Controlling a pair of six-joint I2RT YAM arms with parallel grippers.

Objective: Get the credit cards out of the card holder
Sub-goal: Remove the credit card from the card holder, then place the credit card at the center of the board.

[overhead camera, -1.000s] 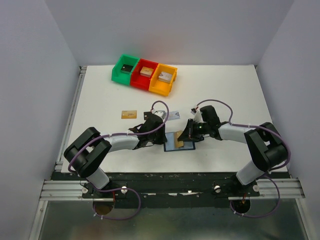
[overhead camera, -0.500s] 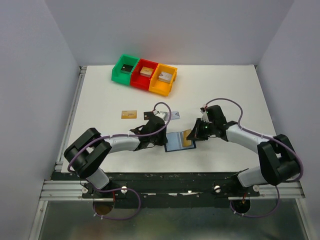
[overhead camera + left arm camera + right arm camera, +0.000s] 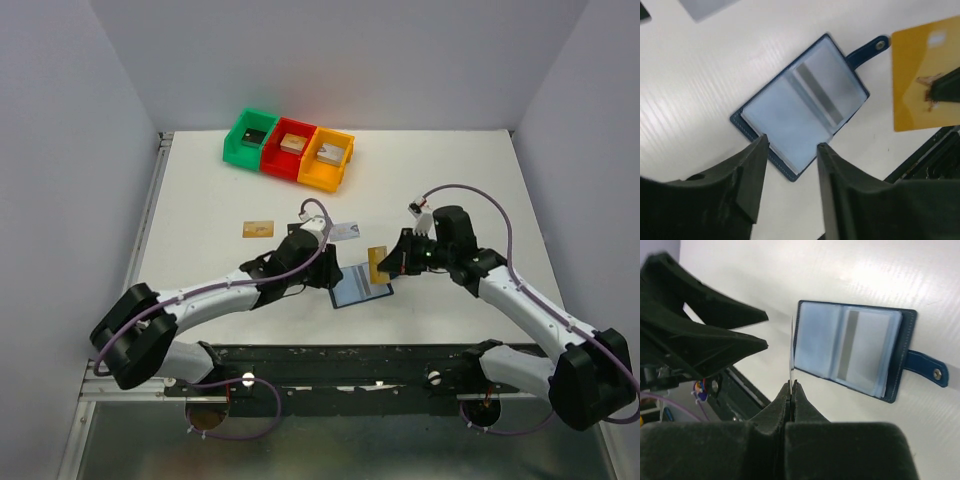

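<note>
The card holder (image 3: 360, 291), a navy wallet with pale blue pockets, lies open and flat on the table; a grey-striped card shows inside one pocket (image 3: 825, 92). My right gripper (image 3: 791, 385) is shut on the edge of a gold credit card (image 3: 377, 265), held above the right part of the card holder (image 3: 850, 350). My left gripper (image 3: 791, 150) hovers open over the near corner of the card holder (image 3: 805, 105), with nothing between its fingers. A tan card (image 3: 257, 228) and a pale grey card (image 3: 346, 232) lie loose on the table.
Green (image 3: 250, 137), red (image 3: 288, 150) and orange (image 3: 327, 158) bins stand in a row at the back, each with a small block inside. The black frame rail (image 3: 340, 355) runs along the table's near edge, close below the card holder.
My left gripper has opened and let go of the card holder. My right gripper has drawn the gold card out of it and carried it up and to the right.
</note>
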